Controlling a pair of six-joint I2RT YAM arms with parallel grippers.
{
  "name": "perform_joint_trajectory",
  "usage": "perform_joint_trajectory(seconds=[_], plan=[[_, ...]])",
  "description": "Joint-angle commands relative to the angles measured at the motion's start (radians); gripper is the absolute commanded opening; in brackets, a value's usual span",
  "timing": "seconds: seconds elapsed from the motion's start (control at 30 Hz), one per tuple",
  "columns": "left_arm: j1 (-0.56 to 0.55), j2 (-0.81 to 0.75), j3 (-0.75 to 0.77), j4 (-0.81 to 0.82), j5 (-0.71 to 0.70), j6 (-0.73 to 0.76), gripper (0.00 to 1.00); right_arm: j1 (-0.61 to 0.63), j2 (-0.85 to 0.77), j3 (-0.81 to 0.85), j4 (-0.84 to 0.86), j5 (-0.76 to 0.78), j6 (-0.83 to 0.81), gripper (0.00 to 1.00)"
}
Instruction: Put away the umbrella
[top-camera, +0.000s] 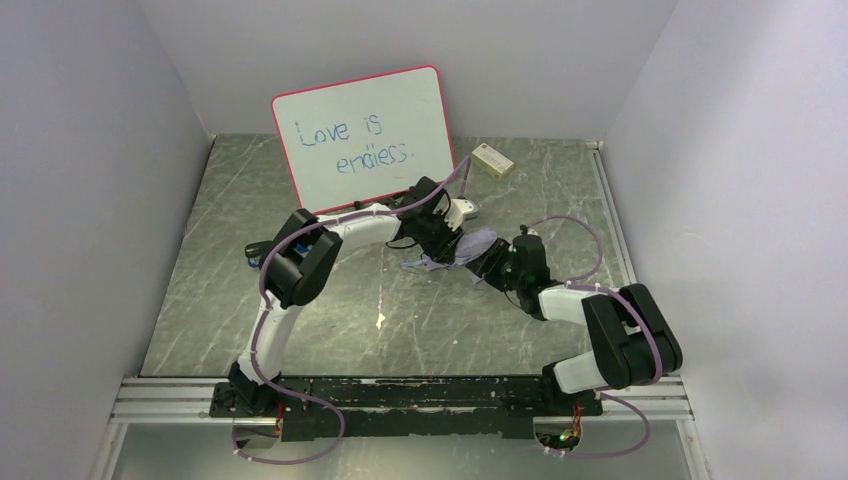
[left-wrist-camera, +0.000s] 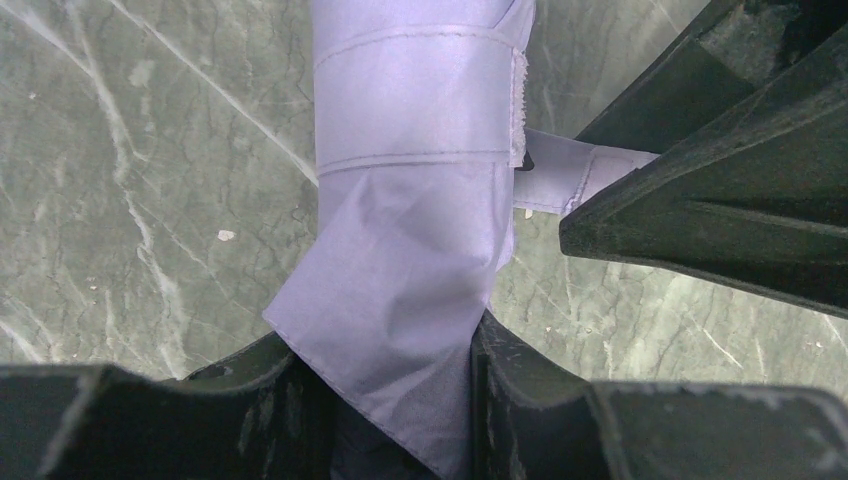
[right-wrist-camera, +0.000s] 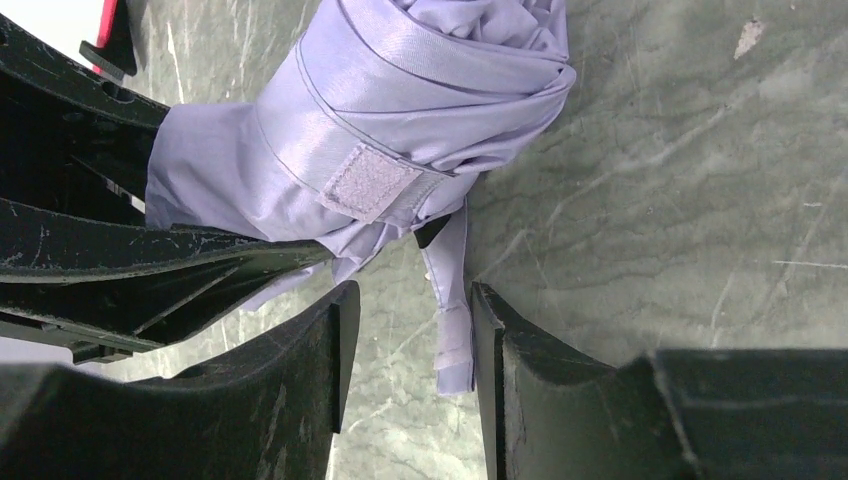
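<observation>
**Black fingers (right-wrist-camera: 580, 400) of the right gripper (right-wrist-camera: 412, 300) straddle the loose strap tail (right-wrist-camera: 452, 335), nothing pinched**

So the right gripper sits half spread, with bare table (right-wrist-camera: 700, 220) showing through the gap. The strap tail hangs down into that gap, hugging one finger. Touching maybe, clamped no. The left gripper (left-wrist-camera: 385, 345) is doing the holding: its fingers are closed on a fold of lavender fabric at the loose-hem end of the umbrella (right-wrist-camera: 400, 90).

Where it is: rolled into a fat bundle, lying on the table just in front of the whiteboard (top-camera: 365, 140), with both grippers crowded right up against it. From above, its long axis runs roughly left to right, a bit tilted. A band already goes round the roll, and a velcro patch (right-wrist-camera: 368, 183) faces out toward the right wrist camera.

My read: the next move hangs on that tail. It drops off the roll toward the right gripper, crossing the roll's long axis. That makes the right arm the nearer one to nip it and pull it over onto the patch while the left stops the bundle spinning. Main risk is the thin strap slipping out sideways as the jaws close.
</observation>
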Motion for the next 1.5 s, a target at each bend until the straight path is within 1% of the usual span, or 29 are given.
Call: perform_joint_trajectory(seconds=[0.0, 0.07, 0.17, 0.3, 0.5, 0.77, 0.8, 0.87, 0.9, 1.13, 1.3, 1.47], plan=[[-0.032, 0.168, -0.087, -0.231, -0.144, 0.008, 0.05, -0.005, -0.002, -0.029, -0.078, -0.002, 0.036, 0.48], [-0.032, 0.17, -0.087, -0.231, -0.143, 0.009, 0.05, -0.004, 0.005, -0.024, -0.091, 0.01, 0.048, 0.47], [-0.033, 0.169, -0.089, -0.231, -0.144, 0.01, 0.05, -0.004, 0.019, -0.026, -0.106, 0.031, 0.066, 0.42], [-0.033, 0.167, -0.09, -0.234, -0.146, 0.014, 0.05, -0.005, 0.04, -0.049, -0.057, 0.016, 0.104, 0.35], [-0.033, 0.171, -0.088, -0.236, -0.149, 0.015, 0.05, -0.004, 0.063, -0.071, -0.019, -0.006, 0.146, 0.29], [-0.033, 0.171, -0.087, -0.236, -0.154, 0.018, 0.05, -0.004, 0.031, -0.1, -0.023, 0.006, 0.169, 0.22], [-0.033, 0.171, -0.087, -0.238, -0.154, 0.018, 0.05, -0.005, 0.026, -0.103, -0.025, 0.013, 0.17, 0.19], [-0.033, 0.17, -0.087, -0.24, -0.157, 0.018, 0.05, -0.005, 0.018, -0.108, -0.028, 0.018, 0.169, 0.05], [-0.033, 0.172, -0.086, -0.239, -0.158, 0.018, 0.05, -0.005, 0.016, -0.112, -0.026, 0.019, 0.169, 0.01], [-0.033, 0.159, -0.098, -0.227, -0.174, 0.012, 0.05, -0.005, -0.043, -0.152, -0.032, 0.035, 0.164, 0.0], [-0.033, 0.155, -0.101, -0.225, -0.192, 0.005, 0.05, -0.005, -0.146, -0.205, -0.063, 0.051, 0.158, 0.0], [-0.033, 0.155, -0.097, -0.222, -0.205, -0.003, 0.05, -0.005, -0.237, -0.234, -0.089, 0.022, 0.148, 0.0]])
